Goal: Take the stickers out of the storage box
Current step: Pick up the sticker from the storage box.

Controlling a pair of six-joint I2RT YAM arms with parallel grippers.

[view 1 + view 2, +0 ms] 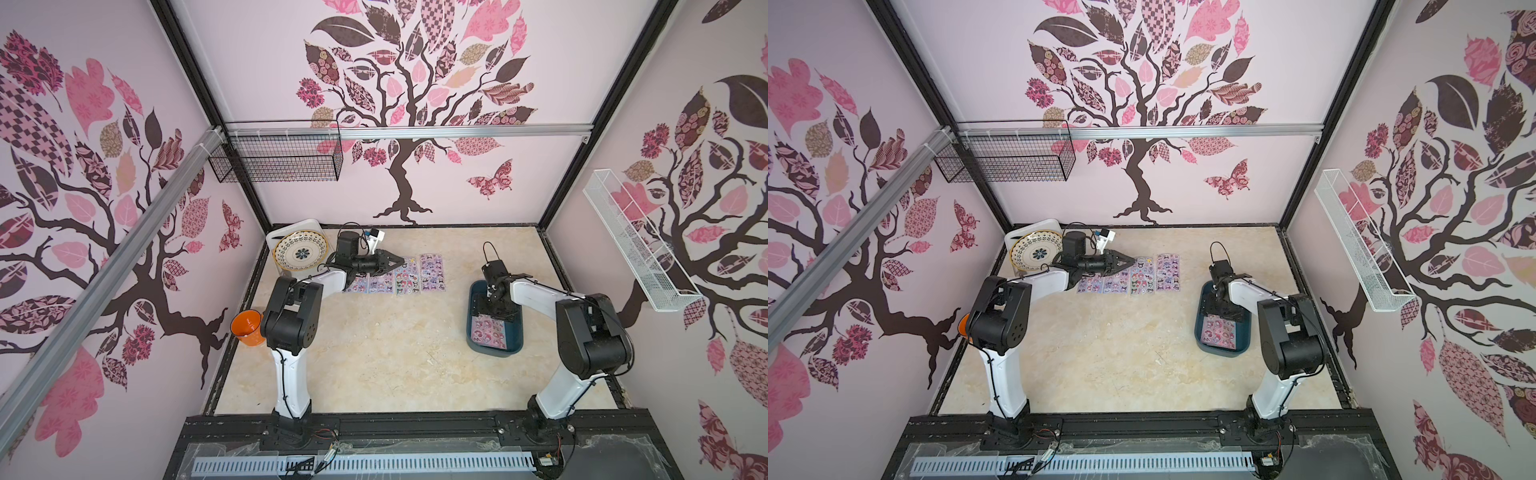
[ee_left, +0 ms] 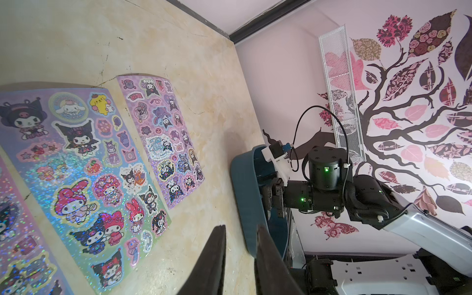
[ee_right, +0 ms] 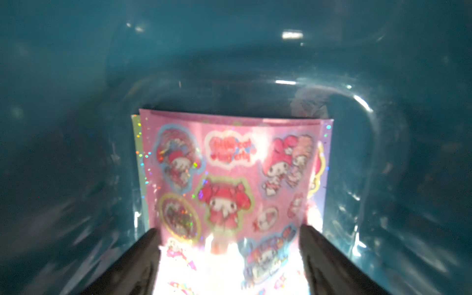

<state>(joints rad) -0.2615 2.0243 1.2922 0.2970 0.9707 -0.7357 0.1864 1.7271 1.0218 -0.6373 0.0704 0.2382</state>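
Several stickers [image 1: 432,272] lie side by side on the tabletop at the back, also in the left wrist view [image 2: 84,166]. Above the middle of their row hovers my left gripper [image 1: 398,262] [image 2: 240,228], its fingers a narrow gap apart with nothing between them. The teal storage box [image 1: 494,351] [image 1: 1221,353] sits at the right with more stickers [image 1: 490,330] stacked inside. My right gripper [image 3: 228,229] reaches down into the box [image 3: 76,127], open. Its fingers stand at the two long edges of the top pink sheet [image 3: 229,166], which bows slightly.
A patterned plate [image 1: 301,251] leans on a white tray [image 1: 291,226] at the back left. An orange cup [image 1: 247,327] stands by the left wall. A black wire basket [image 1: 276,156] and a white wire basket [image 1: 636,245] hang on the walls.
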